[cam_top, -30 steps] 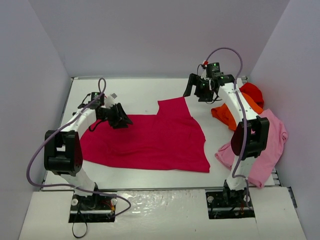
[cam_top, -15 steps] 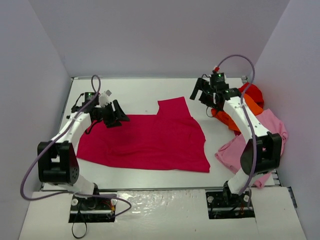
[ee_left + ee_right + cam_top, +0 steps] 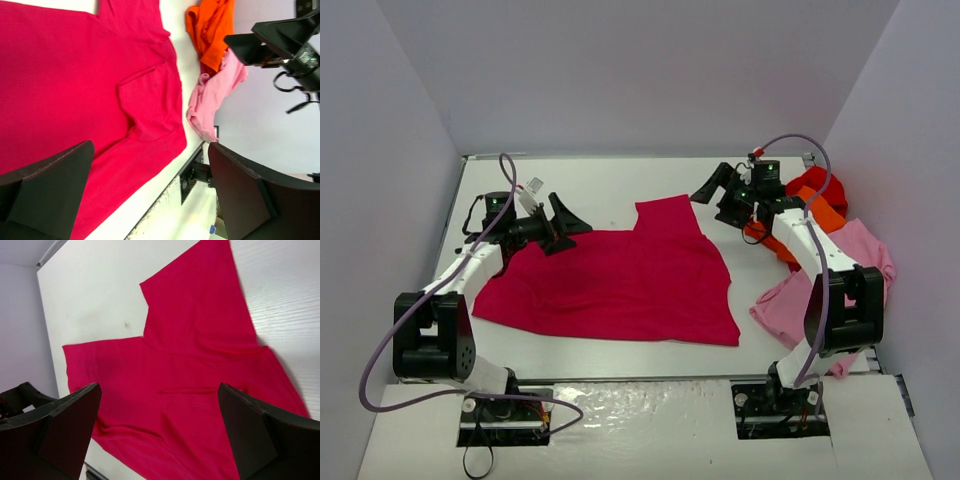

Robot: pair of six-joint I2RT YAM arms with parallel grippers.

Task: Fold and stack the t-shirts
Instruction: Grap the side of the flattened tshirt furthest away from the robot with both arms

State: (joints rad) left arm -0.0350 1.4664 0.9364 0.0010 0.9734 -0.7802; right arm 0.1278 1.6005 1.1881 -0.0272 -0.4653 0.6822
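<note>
The large crimson t-shirt point(image 3: 620, 285) point(image 3: 75, 85) point(image 3: 200, 375) lies spread flat across the middle of the table, one sleeve pointing to the back. At the right edge the orange t-shirt point(image 3: 772, 235) point(image 3: 212, 30), the bright red one point(image 3: 825, 185) and the light pink one point(image 3: 850, 285) point(image 3: 215, 95) lie crumpled together. My left gripper point(image 3: 563, 226) point(image 3: 151, 145) hovers open over the crimson shirt's back left corner and holds nothing. Just to the right of the shirt's back sleeve, my right gripper point(image 3: 713, 200) point(image 3: 159, 386) is open and empty too.
The white table point(image 3: 590, 190) is bounded by grey walls on three sides. The heap of shirts hangs over the table's right edge near the right arm's base point(image 3: 780, 405). The left arm's base point(image 3: 505, 410) stands at the near edge.
My left gripper has opened wide and risen higher above the crimson shirt's left part. The right gripper has opened slightly wider and its arm has drawn back toward the right.
</note>
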